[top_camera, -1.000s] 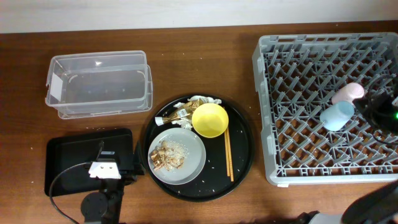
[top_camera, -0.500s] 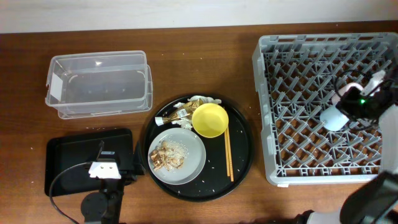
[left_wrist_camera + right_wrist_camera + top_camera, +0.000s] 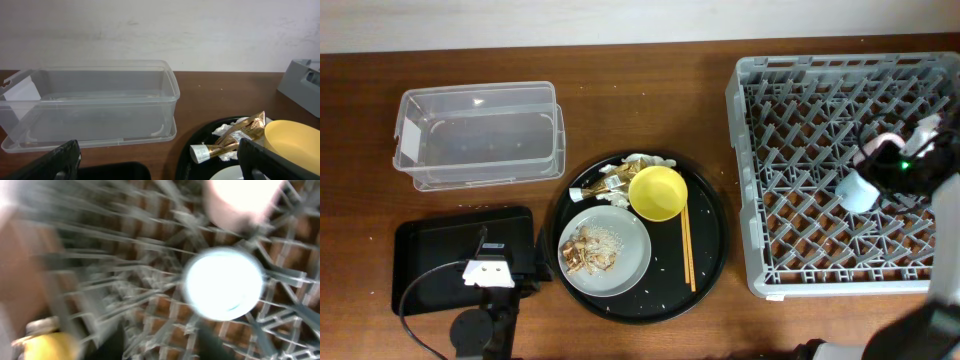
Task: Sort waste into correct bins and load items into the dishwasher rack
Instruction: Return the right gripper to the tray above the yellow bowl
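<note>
The grey dishwasher rack (image 3: 800,120) fills the right side. In it stand a light-blue cup (image 3: 854,191) (image 3: 223,283) and a pink cup (image 3: 876,141) (image 3: 240,200), the pink one partly covered by my right gripper (image 3: 882,172) (image 3: 160,347). That gripper hovers just above the blue cup, partly open, with only rack lattice between its blurred fingers. On the round tray lie a yellow bowl (image 3: 657,193) (image 3: 295,145), a grey plate (image 3: 630,265) with food scraps (image 3: 588,250), chopsticks (image 3: 686,245), a gold wrapper (image 3: 600,187) (image 3: 235,140) and napkins (image 3: 645,161). My left gripper (image 3: 500,262) (image 3: 160,170) rests open over the black bin (image 3: 440,250).
The clear tub (image 3: 480,135) (image 3: 90,100) stands at the back left with nothing in it. The round black tray (image 3: 710,260) sits in the middle, with rice grains scattered on its plate. A cable loops over the flat black bin.
My right arm swung left from the rack's right edge to over the two cups, and its jaws have parted in the last half second. The left arm has not moved.
</note>
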Available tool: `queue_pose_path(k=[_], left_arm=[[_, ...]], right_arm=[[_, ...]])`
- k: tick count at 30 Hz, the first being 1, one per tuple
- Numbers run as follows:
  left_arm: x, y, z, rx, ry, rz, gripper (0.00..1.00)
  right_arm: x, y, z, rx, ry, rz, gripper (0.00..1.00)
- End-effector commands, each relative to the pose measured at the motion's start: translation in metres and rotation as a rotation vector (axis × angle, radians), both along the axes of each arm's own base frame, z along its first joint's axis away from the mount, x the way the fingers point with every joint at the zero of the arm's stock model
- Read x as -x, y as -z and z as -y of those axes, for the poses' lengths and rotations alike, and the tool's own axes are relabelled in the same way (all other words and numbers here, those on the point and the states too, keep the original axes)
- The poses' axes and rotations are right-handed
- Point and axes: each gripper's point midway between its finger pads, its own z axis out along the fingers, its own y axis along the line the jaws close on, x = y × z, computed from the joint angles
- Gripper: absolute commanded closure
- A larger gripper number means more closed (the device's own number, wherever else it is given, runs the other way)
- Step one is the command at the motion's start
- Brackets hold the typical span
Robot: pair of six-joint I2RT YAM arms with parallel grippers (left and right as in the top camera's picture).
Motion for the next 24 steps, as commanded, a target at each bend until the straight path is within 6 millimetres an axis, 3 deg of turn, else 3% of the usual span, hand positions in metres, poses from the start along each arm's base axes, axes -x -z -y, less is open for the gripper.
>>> queue_pose_path(k=[1, 4, 6, 9, 12, 17, 21, 24], left_arm=[[0.0, 0.002, 0.0, -0.015, 0.001, -0.004, 0.01], [0.0, 0.002, 0.0, -0.015, 0.001, -0.004, 0.0], [0.0, 0.002, 0.0, -0.015, 0.001, -0.004, 0.0], [0.0, 0.002, 0.0, -0.015, 0.001, -0.004, 0.0], [0.0, 0.002, 0.0, -0.015, 0.001, -0.004, 0.0], [0.0, 0.002, 0.0, -0.015, 0.001, -0.004, 0.0], [0.0, 0.002, 0.0, -0.015, 0.001, -0.004, 0.0], [0.0, 0.002, 0.0, -0.015, 0.001, -0.004, 0.0]], right_arm=[[-0.004, -0.101, -0.053, -0.06, -0.229, 0.358, 0.02], [0.013, -0.155, -0.098, -0.174, -0.395, 0.558, 0.02], [0.022, -0.172, -0.119, -0.217, -0.475, 0.619, 0.02], [0.028, -0.171, -0.153, -0.206, -0.589, 0.611, 0.01], [0.024, -0.145, -0.177, -0.113, -0.616, 0.489, 0.0], [0.013, -0.091, -0.225, 0.119, -0.652, 0.27, 0.13], [-0.005, -0.039, -0.282, 0.268, -0.731, 0.161, 0.19], [-0.014, 0.001, -0.318, 0.297, -0.786, 0.102, 0.3]])
